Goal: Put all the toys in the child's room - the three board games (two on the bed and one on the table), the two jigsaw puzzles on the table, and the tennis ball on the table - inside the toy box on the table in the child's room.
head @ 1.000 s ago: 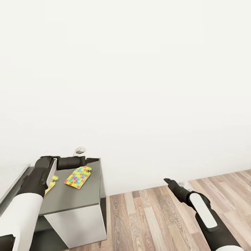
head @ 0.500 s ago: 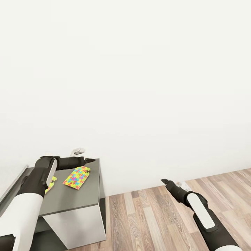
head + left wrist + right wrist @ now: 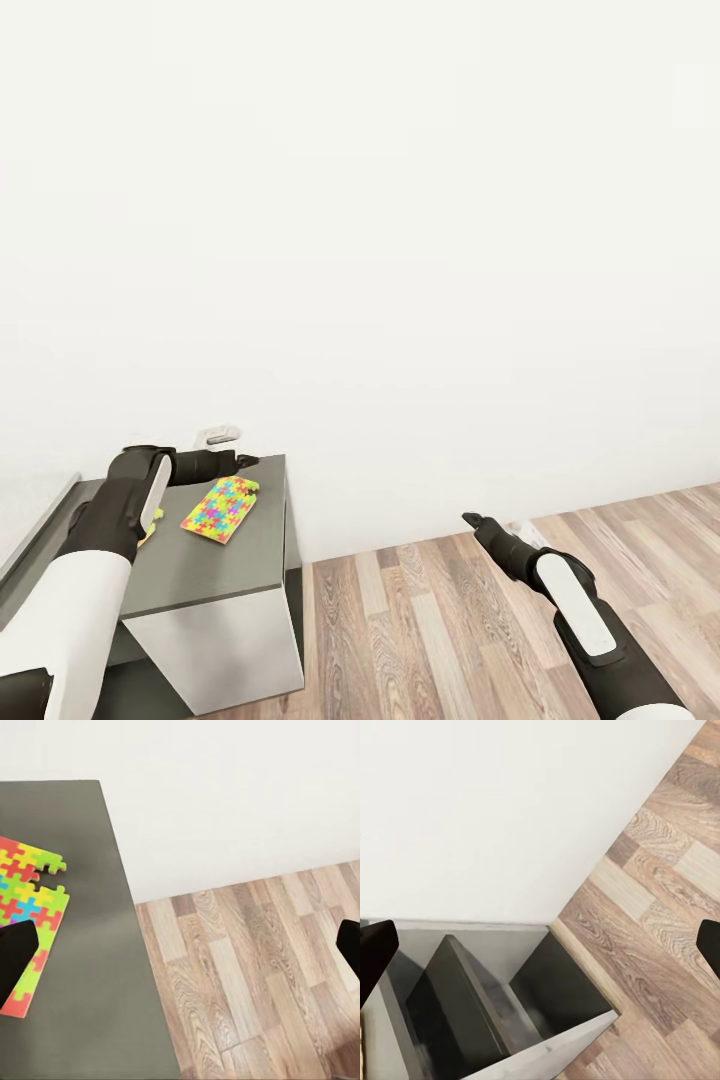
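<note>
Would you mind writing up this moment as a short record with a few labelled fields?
surface: dark grey cabinet against a white wall
on it: jigsaw puzzle, lying flat
left gripper: open, above the cabinet's far edge, beside the puzzle, holding nothing
right gripper: open, over the wood floor, holding nothing
second puzzle: yellow piece peeking from behind the left arm

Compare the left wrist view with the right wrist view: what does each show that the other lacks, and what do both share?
Left wrist view: a jigsaw puzzle of bright interlocking pieces lying flat on a dark grey top, near its edge. Right wrist view: the cabinet's open compartments with a dark divider, seen from the side. Both share the white wall, the wooden floor, and wide-spread dark fingertips at the picture's edges.
</note>
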### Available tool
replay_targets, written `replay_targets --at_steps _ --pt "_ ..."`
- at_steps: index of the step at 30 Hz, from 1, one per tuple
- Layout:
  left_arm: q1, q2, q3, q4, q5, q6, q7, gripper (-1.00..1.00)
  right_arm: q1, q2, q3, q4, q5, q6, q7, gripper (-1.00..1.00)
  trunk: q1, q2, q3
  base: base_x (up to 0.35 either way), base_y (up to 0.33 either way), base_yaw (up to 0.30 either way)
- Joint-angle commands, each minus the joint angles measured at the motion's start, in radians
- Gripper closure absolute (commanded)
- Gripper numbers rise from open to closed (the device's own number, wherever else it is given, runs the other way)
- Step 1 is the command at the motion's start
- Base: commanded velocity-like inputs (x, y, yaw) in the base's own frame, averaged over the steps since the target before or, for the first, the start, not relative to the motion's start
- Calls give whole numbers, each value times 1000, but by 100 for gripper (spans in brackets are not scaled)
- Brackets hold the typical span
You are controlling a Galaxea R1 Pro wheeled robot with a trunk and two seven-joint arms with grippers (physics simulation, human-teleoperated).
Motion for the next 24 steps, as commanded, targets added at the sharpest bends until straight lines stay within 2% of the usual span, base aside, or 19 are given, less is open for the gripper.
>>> replay_targets --at_steps 1,24 --pt "-1 -1 2 -1 -4 5 -3 -100 -1 -1 3 -2 -10 0 -10 -100 1 -2 -2 0 0 0" --pt "0 -12 0 -1 -4 -8 -8 -100 -1 0 10 2 -10 0 -10 -100 1 -2 -2 0 0 3"
